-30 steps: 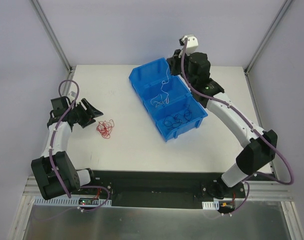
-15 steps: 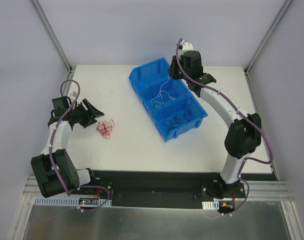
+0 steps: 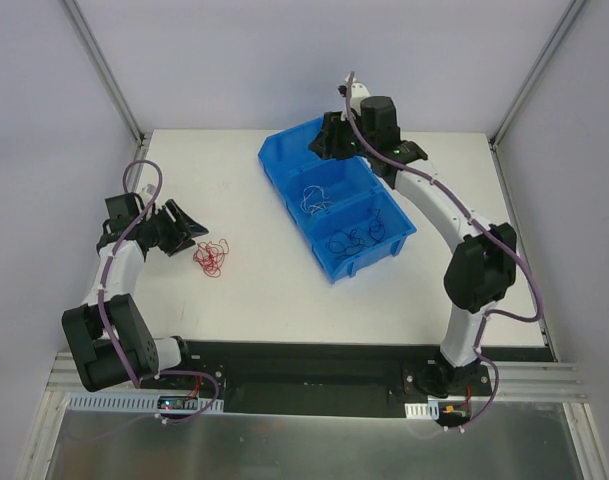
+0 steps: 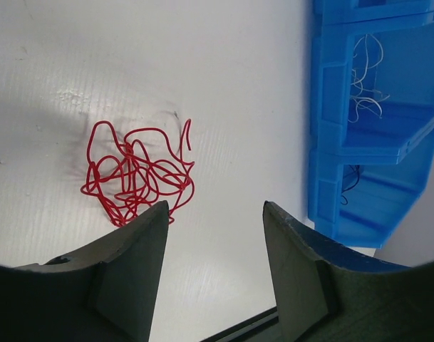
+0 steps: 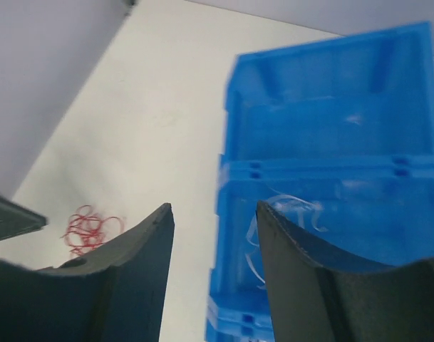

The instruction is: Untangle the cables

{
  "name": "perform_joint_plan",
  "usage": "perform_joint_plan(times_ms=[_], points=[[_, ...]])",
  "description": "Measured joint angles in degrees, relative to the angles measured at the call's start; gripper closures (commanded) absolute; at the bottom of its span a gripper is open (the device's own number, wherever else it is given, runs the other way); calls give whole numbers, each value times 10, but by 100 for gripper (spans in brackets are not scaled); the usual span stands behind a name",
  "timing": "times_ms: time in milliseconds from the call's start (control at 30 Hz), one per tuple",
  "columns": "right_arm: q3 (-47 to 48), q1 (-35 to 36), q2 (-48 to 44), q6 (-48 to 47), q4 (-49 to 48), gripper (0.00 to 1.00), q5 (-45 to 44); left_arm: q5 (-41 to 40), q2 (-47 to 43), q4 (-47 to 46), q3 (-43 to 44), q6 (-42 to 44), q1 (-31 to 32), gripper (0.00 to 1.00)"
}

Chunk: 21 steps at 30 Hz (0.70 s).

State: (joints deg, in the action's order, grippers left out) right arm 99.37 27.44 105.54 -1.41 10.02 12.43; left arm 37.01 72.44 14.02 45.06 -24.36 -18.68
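A red cable [image 3: 212, 257] lies in a loose tangle on the white table, just beyond my left gripper [image 3: 192, 232], which is open and empty. In the left wrist view the red cable [image 4: 135, 174] sits ahead and left of the left gripper [image 4: 215, 208]. The blue bin [image 3: 295, 216] holds a white cable [image 3: 314, 198] in its middle compartment and a black cable [image 3: 352, 238] in its near one. My right gripper [image 3: 322, 142] hovers open above the bin's far end. The right gripper [image 5: 213, 206] holds nothing, with the white cable [image 5: 288, 214] below it.
The bin [image 4: 331, 142] stands diagonally across the middle of the table, with three compartments. Metal frame posts [image 3: 104, 70] rise at the back corners. A black base strip [image 3: 304, 355] runs along the near edge.
My right gripper has opened and swung left over the bin's far end. The white cable that hung from it now lies in the middle compartment. The left arm has stayed put.
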Motion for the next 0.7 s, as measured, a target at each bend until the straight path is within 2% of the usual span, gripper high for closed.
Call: perform_joint_plan(times_ms=[100, 267, 400, 467, 700], points=[[30, 28, 36, 43, -43, 45, 57, -3, 11, 2, 0, 5, 0, 48], [85, 118, 150, 159, -138, 45, 120, -26, 13, 9, 0, 14, 0, 44], [99, 191, 230, 219, -154, 45, 125, -47, 22, 19, 2, 19, 18, 53], [99, 219, 252, 237, -150, 45, 124, -58, 37, 28, 8, 26, 34, 54], [47, 218, 246, 263, -192, 45, 116, -107, 81, 56, 25, 38, 73, 55]])
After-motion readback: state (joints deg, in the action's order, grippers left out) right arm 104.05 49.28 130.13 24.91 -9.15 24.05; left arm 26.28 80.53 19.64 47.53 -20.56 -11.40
